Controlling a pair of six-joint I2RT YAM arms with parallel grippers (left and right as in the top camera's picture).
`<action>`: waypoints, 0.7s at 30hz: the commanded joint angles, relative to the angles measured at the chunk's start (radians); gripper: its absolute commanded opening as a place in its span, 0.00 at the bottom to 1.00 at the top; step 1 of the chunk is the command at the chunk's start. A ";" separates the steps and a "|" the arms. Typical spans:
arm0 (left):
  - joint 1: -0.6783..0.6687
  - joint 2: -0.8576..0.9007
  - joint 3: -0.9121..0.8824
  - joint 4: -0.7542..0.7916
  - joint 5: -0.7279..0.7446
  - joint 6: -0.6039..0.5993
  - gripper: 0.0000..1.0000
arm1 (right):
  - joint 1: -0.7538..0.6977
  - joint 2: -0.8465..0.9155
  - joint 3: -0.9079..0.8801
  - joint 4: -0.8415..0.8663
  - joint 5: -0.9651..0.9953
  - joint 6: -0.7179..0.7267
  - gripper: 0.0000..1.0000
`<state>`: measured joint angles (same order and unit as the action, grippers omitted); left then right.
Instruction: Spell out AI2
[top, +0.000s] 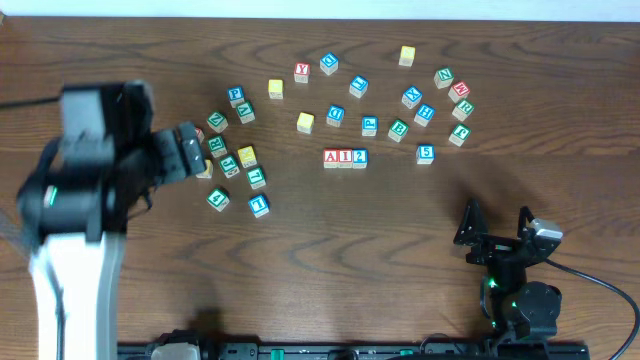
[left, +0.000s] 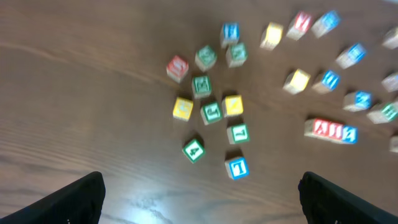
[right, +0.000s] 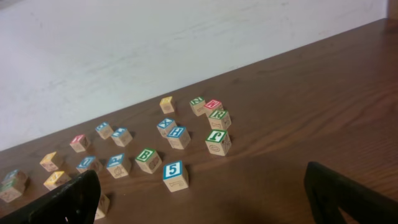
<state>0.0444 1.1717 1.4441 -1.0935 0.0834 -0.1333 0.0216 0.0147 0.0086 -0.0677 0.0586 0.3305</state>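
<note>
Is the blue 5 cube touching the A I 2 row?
No, the 5 cube stands clear of the AI2 row, with a gap between them.

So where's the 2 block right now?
Overhead view, mid-table: the blue "2" cube ends a tight row, right of the red "I" cube and red "A" cube; the blue "5" cube sits apart, further right.

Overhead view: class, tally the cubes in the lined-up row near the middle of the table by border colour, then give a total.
Red: 2 (A cube, I cube)
Blue: 1 (2 cube)
Total: 3
</note>
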 joint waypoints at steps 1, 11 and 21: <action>-0.002 -0.102 -0.059 0.013 -0.025 0.010 0.98 | -0.007 -0.009 -0.003 -0.003 -0.005 -0.014 0.99; -0.002 -0.478 -0.531 0.525 -0.024 0.059 0.98 | -0.007 -0.009 -0.003 -0.002 -0.005 -0.014 1.00; -0.002 -0.826 -1.023 1.031 -0.024 0.100 0.98 | -0.007 -0.009 -0.003 -0.003 -0.005 -0.014 0.99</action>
<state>0.0441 0.4107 0.5022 -0.1108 0.0715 -0.0757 0.0216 0.0139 0.0082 -0.0677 0.0563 0.3283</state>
